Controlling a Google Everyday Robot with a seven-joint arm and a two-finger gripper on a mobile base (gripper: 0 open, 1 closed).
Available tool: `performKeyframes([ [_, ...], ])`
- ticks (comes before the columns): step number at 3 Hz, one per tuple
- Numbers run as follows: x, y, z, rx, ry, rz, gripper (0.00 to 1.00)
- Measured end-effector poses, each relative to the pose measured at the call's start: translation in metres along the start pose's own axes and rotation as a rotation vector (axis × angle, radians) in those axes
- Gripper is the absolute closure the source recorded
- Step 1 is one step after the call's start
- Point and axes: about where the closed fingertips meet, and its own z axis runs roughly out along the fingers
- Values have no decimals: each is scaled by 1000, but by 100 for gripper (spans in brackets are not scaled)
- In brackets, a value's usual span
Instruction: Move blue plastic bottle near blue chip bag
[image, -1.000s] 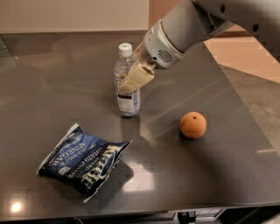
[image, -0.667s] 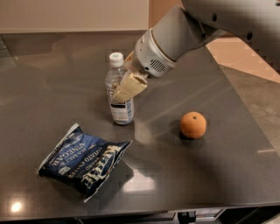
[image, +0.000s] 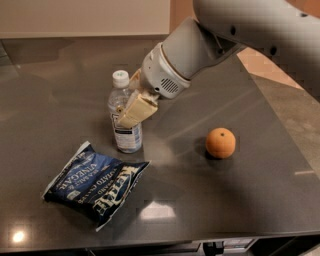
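The blue plastic bottle (image: 123, 116) stands upright on the dark counter, clear with a white cap and a white label. My gripper (image: 131, 112) is opening around the bottle at mid height, its tan fingers (image: 136, 111) across the front of it. The blue chip bag (image: 95, 183) lies crumpled and flat just in front and to the left of the bottle, its nearest corner a short way from the bottle's base. My grey arm reaches in from the upper right.
An orange (image: 220, 142) sits on the counter to the right of the bottle. The counter's front edge (image: 160, 240) runs along the bottom and its right edge (image: 285, 130) slants down the right side.
My gripper has carried the bottle to the left and toward the front, closer to the chip bag. The bag and the orange have not moved.
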Motion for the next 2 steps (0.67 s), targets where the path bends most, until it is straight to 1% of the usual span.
performKeyframes([
  [1, -2, 4, 5, -42, -30, 5, 38],
  [2, -4, 5, 5, -42, -29, 2, 15],
])
